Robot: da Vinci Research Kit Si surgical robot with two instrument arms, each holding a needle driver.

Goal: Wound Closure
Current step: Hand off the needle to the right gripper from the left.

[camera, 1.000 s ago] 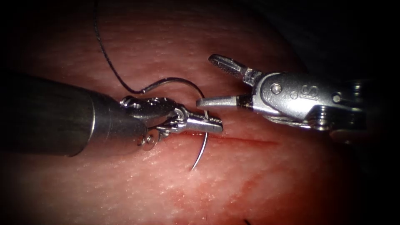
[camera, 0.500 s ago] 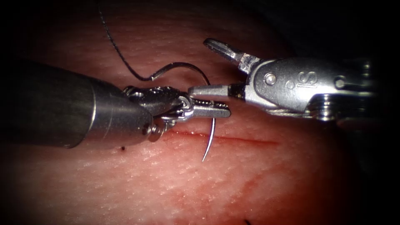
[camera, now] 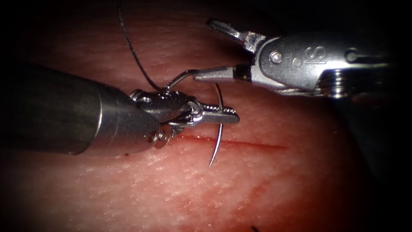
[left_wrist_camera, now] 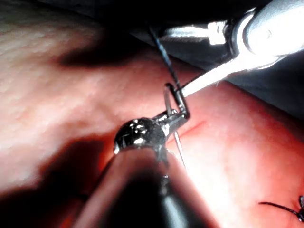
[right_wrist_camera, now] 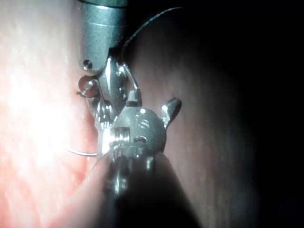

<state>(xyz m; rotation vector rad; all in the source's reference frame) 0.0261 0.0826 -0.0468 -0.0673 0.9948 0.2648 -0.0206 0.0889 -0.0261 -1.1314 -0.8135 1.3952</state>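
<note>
Your left tool [camera: 221, 115] grips the needle [camera: 219, 129] mid-curve above the tissue [camera: 266, 189] — right tool [camera: 206, 51] gapes, holding nothing.

Pink-red tissue [camera: 266, 189], dark thread [camera: 133, 51], silver needle [camera: 218, 144], red cut [camera: 253, 145]

"s" on right tool's [camera: 214, 51] housing

Darkness rings the endoscope view, deepest from twelve to three o'clock. Light falls brightest near the middle, fading toward every edge.
</note>
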